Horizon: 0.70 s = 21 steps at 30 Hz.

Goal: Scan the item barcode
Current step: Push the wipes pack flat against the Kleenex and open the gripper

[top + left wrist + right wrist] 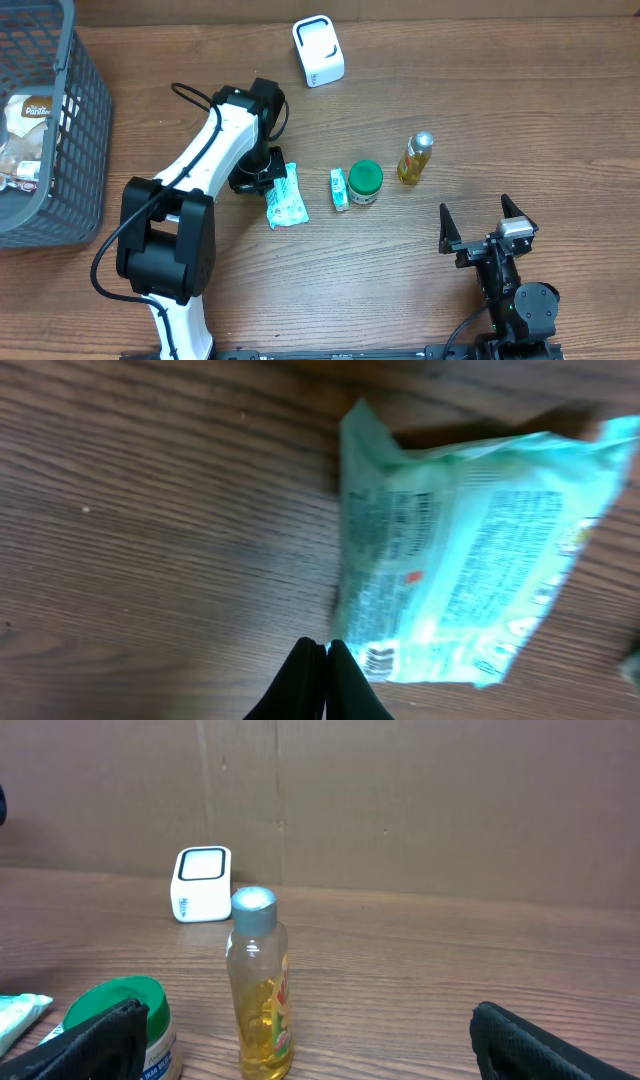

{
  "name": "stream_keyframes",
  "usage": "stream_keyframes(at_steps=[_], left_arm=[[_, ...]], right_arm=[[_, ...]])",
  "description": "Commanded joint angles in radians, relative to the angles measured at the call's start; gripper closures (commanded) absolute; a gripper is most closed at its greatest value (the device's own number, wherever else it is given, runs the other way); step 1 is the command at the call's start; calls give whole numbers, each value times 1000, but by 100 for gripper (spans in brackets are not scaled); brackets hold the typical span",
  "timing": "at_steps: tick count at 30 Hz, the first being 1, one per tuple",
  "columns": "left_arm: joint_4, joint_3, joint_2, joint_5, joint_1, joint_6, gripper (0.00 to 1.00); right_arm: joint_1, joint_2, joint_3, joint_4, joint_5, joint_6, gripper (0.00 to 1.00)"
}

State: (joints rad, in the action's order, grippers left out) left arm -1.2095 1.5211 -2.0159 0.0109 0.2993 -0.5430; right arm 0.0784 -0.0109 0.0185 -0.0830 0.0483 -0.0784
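The left tool (262, 172) hangs low over the worktop (480, 90) at the left edge of a pale green wipes packet (287, 197). Seen from overhead, the packet lies flat, its long axis running from the far side toward the near side, slightly slanted. Right of it stand a small green box (339, 188), a green-lidded jar (365, 182) and a yellow bottle (416, 158). The white scanner (318, 50) sits well apart at the far edge and a grey basket (75, 130) at the left. The right tool (487, 225) stands with its jaws wide apart, holding nothing.

In the left wrist view the black fingertips (310, 670) are pressed together just beside the packet's near corner. I cannot tell whether they catch any wrapper. The packet's printed face is up and runs diagonally toward the upper right.

The right wrist view looks between spread fingers (100, 1040) at the upright bottle, with the scanner behind it.
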Motion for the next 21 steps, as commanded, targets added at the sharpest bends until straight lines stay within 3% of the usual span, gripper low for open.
stream_keyframes(at_steps=[1, 6, 16, 21], left_arm=[[50, -61, 21, -30, -1, 13, 92], [151, -132, 21, -44, 1, 12, 85], [237, -167, 21, 117, 26, 12, 85], [286, -167, 21, 118, 57, 13, 82]], right_arm=[[-4, 8, -11, 2, 2, -2, 0], [-4, 8, -11, 2, 2, -2, 0], [-4, 8, -11, 2, 2, -2, 0], [-4, 8, -11, 2, 2, -2, 0]])
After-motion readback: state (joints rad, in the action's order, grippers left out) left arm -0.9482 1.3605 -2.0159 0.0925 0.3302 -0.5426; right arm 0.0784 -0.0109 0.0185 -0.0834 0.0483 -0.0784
